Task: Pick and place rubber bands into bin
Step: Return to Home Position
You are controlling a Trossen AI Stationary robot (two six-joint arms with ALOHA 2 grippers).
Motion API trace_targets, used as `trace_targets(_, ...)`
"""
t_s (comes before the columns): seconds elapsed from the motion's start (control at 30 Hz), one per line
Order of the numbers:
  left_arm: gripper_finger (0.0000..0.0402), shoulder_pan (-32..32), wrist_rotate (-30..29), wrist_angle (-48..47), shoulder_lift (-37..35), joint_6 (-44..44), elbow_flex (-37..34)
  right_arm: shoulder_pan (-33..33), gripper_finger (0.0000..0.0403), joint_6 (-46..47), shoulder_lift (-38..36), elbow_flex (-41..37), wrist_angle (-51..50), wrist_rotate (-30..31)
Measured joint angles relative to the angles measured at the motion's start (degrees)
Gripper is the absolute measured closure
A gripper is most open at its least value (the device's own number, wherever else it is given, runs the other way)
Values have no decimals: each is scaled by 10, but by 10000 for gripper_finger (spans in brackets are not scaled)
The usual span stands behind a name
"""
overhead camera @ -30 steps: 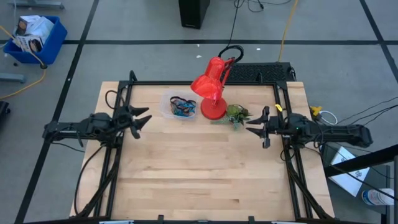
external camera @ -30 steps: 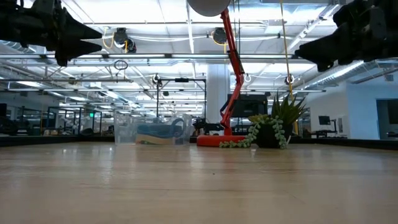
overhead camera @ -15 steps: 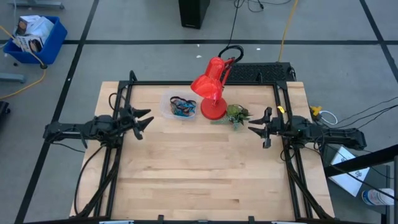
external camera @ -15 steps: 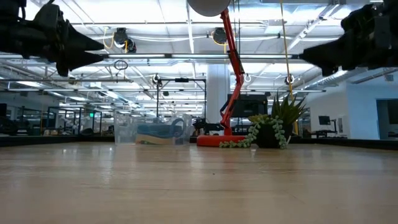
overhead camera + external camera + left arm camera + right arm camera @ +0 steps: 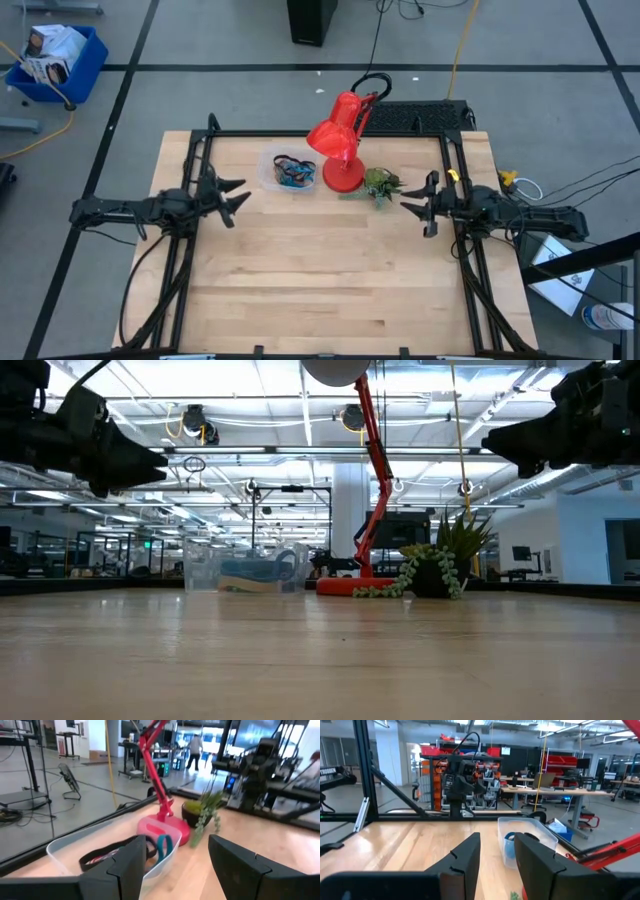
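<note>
Left gripper (image 5: 237, 193) hangs over the left side of the table (image 5: 320, 290), raised well clear of the wood as you see it in the low view. Fingers point in toward the middle. Its wrist view shows you a broad gap between the two dark fingers (image 5: 127, 865) and nothing in them. Right gripper (image 5: 412, 206) hangs at the opposite side, near the right rail, also raised and pointing inward. Its fingers (image 5: 465, 860) stand apart with a narrower gap, and they too are empty. Your bin (image 5: 266, 172) sits on the table toward the far edge, left of centre, just beside the round base of the red lamp (image 5: 340, 140). It lies nearer the left gripper than the right, apart from both. Rubber bands (image 5: 293, 174) lie inside it in a loose tangle. From above you make out dark and blue-grey loops with a touch of orange. The left wrist view gives you black loops on the bin floor and a teal one leaning against the wall. Small potted plant (image 5: 380, 185) stands on the lamp's other side, between lamp base and right gripper. No band shows on the bare wood around the bin.
</note>
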Motion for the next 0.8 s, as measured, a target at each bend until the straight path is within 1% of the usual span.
trace_targets(0.1, 178, 0, 0, -14, 0, 14, 0, 0, 287, -5, 0, 0, -10, 0)
trace_targets(0.23, 178, 0, 0, -18, 0, 15, 0, 0, 287, -40, 0, 0, -25, 4)
trace_targets(0.3, 178, 0, 0, -18, 0, 15, 0, 0, 287, -45, -2, -1, -21, 27)
trace_targets(0.4, 179, 0, 0, -18, 0, 13, 0, 0, 287, -45, -14, -1, -22, 94)
trace_targets(0.47, 178, 0, 0, -18, 0, 9, 0, 0, 287, -42, -24, -1, -31, 121)
trace_targets(0.63, 179, 0, 0, -18, 0, 8, 0, 0, 287, -39, -61, -1, -42, 105)
trace_targets(0.8, 178, 0, 0, -18, 0, 9, 0, 0, 287, -45, -57, -2, -30, 105)
